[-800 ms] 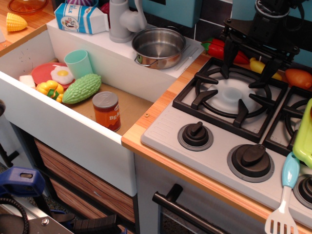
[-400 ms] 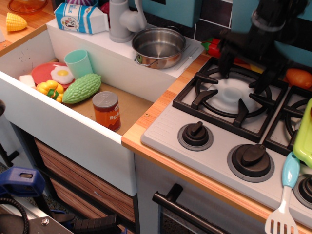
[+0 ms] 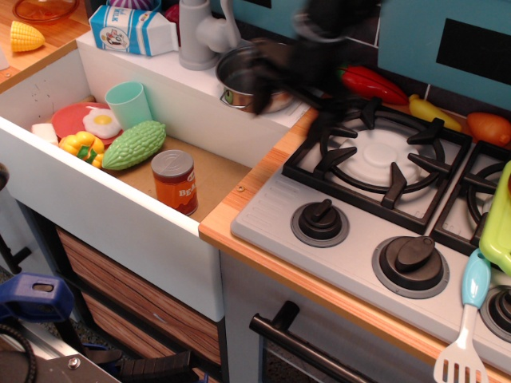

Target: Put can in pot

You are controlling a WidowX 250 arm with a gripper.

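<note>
Your gripper point(image 3: 275, 76) is a dark, motion-blurred mass hanging over the right half of the stainless-steel pot point(image 3: 231, 76), and the blur is too heavy for you to tell whether its fingers are spread or pressed together; nothing can be seen held in them. The pot sits on the white ledge behind the sink point(image 3: 104, 211), just right of the grey faucet point(image 3: 198, 32), and only its left rim and part of its inside show past the gripper. Your can point(image 3: 175, 181) stands upright on the brown floor of the sink, near the sink's right front corner, well apart from the pot and from the gripper, with its grey top facing up and the orange-brown label toward you. Just left of the can lies a green bumpy toy gourd point(image 3: 133, 144), and beside that a yellow toy pepper point(image 3: 81, 147). Behind them a toy fried egg point(image 3: 101, 123) rests on a red plate point(image 3: 68, 118), and a mint-green cup point(image 3: 128, 104) stands upright at the back of the sink. A milk carton point(image 3: 133, 29) lies on the ledge left of the faucet. To the right you have the stove grate point(image 3: 379, 159) with its black knobs point(image 3: 320, 219), a red toy pepper point(image 3: 374, 84) behind the burner, and a blue-handled spatula point(image 3: 467, 319) at the lower right edge.
</note>
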